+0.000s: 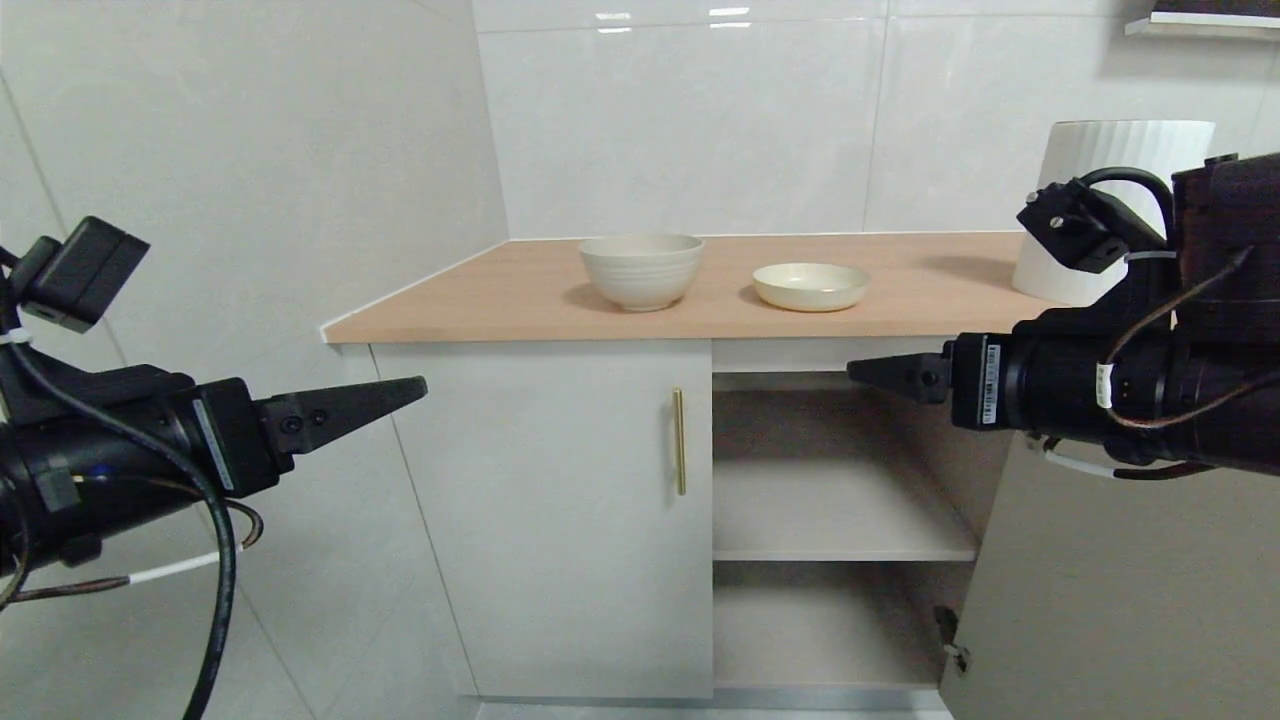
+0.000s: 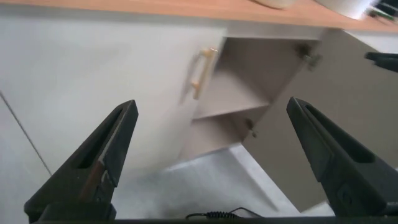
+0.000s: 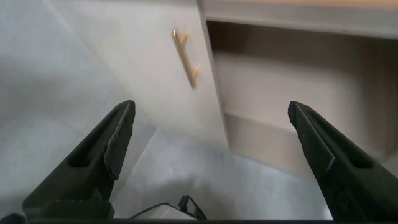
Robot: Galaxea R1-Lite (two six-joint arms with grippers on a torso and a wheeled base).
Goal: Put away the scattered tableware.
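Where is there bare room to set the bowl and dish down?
Both shelves in the open cabinet compartment are bare: middle shelf and bottom shelf, between the closed white door and the swung-open door. The wooden countertop is free left of the beige ribbed bowl; tighter rightward, around the shallow cream dish and white ribbed container.

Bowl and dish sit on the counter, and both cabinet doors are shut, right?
Not quite. The head view shows only the left door shut; the right door stands open, baring the shelves. The bowl and dish do sit on the counter.
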